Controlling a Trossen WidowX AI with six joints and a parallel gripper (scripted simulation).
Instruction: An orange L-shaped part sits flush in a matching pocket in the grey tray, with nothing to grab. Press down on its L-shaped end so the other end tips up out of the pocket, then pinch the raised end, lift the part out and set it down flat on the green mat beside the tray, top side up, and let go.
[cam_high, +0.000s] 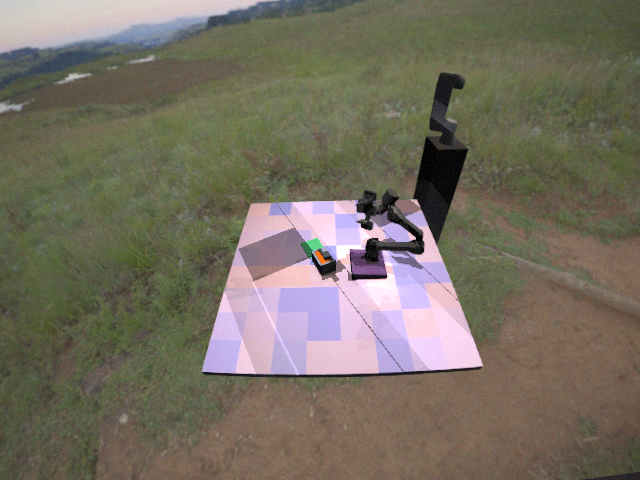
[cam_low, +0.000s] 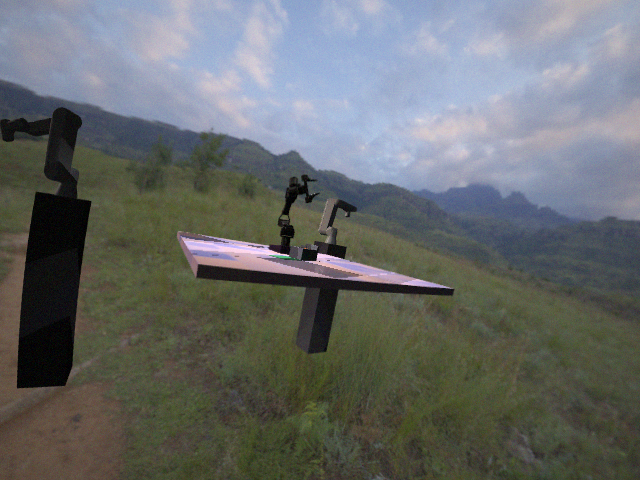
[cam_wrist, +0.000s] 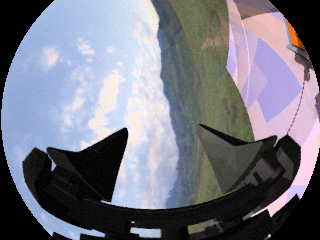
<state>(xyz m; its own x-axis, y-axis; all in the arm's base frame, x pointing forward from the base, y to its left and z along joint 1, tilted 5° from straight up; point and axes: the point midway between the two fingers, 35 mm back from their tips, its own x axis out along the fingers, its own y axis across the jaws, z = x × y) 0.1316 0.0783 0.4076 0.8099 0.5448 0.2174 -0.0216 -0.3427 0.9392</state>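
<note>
1. While nothing has been lifted yet, the patterned table (cam_high: 324, 310) (cam_low: 242, 276) (cam_wrist: 275, 95) carries the whole job, keeping tray and mat within what I'd judge easy reach.
2. The black arm (cam_high: 400, 246) (cam_low: 285, 232) stands folded above it, high and well apart from the work, probably to leave room for lining up.
3. Its gripper (cam_high: 359, 213) (cam_low: 316, 187) (cam_wrist: 163, 130) is spread wide, nothing between the fingers; I'd expect them to narrow for a tidy push.
4. The tray (cam_high: 326, 268) (cam_low: 308, 254) (cam_wrist: 298, 50) sits near the arm's base, its walls apparently there to deny any side grip.
5. Just beside it lies the green mat (cam_high: 311, 245) (cam_low: 279, 256), presumably close to keep the carry short.
6. The orange part (cam_high: 321, 257) (cam_wrist: 294, 35) is in the tray, so pressing its L-shaped end should come first.
</note>
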